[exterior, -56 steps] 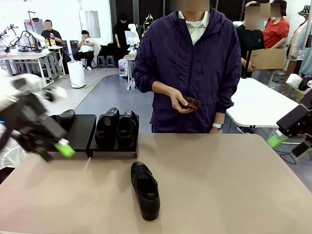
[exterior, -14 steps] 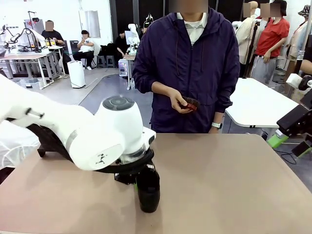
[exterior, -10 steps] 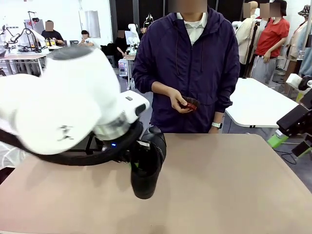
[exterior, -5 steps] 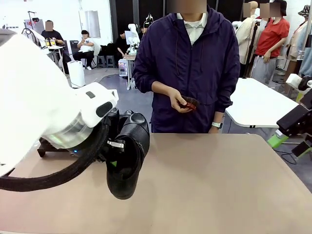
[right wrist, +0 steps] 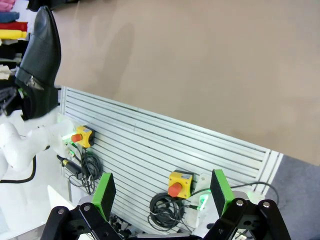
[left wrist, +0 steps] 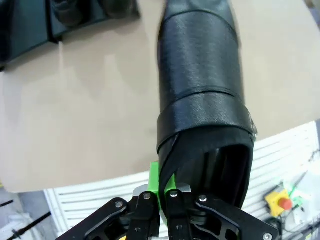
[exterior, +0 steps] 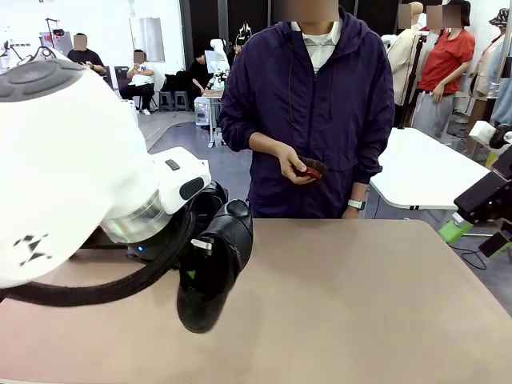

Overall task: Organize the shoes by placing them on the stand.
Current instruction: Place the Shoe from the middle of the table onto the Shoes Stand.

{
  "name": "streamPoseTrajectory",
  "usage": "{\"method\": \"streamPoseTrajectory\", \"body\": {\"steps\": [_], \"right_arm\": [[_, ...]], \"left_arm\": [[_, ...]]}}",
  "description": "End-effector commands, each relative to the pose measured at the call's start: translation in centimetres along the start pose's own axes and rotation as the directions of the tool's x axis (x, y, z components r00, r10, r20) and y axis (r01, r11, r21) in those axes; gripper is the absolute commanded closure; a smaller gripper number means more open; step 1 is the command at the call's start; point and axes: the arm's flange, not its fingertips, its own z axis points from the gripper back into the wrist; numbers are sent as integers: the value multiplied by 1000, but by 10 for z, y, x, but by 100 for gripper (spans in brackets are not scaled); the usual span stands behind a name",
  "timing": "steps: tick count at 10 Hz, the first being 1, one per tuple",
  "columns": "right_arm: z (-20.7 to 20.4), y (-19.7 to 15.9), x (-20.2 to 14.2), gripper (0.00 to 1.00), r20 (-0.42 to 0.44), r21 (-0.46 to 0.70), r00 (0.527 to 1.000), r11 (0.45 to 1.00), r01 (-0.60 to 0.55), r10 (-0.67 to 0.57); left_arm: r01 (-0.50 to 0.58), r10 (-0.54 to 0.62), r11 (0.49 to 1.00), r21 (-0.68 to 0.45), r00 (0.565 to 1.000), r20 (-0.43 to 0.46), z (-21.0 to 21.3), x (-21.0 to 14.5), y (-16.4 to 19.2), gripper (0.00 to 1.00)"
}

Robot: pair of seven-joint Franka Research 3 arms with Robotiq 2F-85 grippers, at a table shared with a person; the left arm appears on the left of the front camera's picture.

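Note:
My left gripper (left wrist: pixel 167 192) is shut on the heel rim of a glossy black shoe (left wrist: pixel 200 75), which hangs clear of the tan table (left wrist: pixel 90 115). In the front view this shoe (exterior: pixel 212 272) hangs with its toe to the far side under the big white left arm. The black stand (left wrist: pixel 22 30) lies at the top left of the left wrist view, with two more shoes (left wrist: pixel 70 10) partly showing on it. My right gripper (right wrist: pixel 162 192) is open and holds nothing, parked off the table's right edge (exterior: pixel 476 232).
A person in a dark purple jacket (exterior: pixel 320 112) stands at the far side, holding a small reddish-brown object (exterior: pixel 314 170) in one hand. The white left arm (exterior: pixel 72 168) blocks the table's left part in the front view. A white table (exterior: pixel 424 172) stands behind on the right.
The left arm has carried the shoe up off the table and leftwards, its toe pointing to the far side. The right arm and the person have stayed still.

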Motion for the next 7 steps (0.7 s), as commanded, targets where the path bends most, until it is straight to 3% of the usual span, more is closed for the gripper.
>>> {"method": "streamPoseTrajectory", "body": {"steps": [1, 2, 3, 7], "right_arm": [[2, 0, 1, 0, 2, 26, 1000, 999, -22, 22], [2, 0, 1, 0, 2, 26, 1000, 999, -22, 22], [2, 0, 1, 0, 2, 26, 1000, 999, -22, 22], [2, 0, 1, 0, 2, 26, 1000, 999, -22, 22]], "left_arm": [[-53, 46, 997, 58, 991, 122, -8, 72, 72, 100], [-76, 53, 990, 121, 982, 184, -21, 98, 113, 100], [-109, 75, 978, 179, 979, 187, -36, 116, 149, 100], [-270, 256, 946, 180, 962, 99, -57, 134, 252, 100]]}}
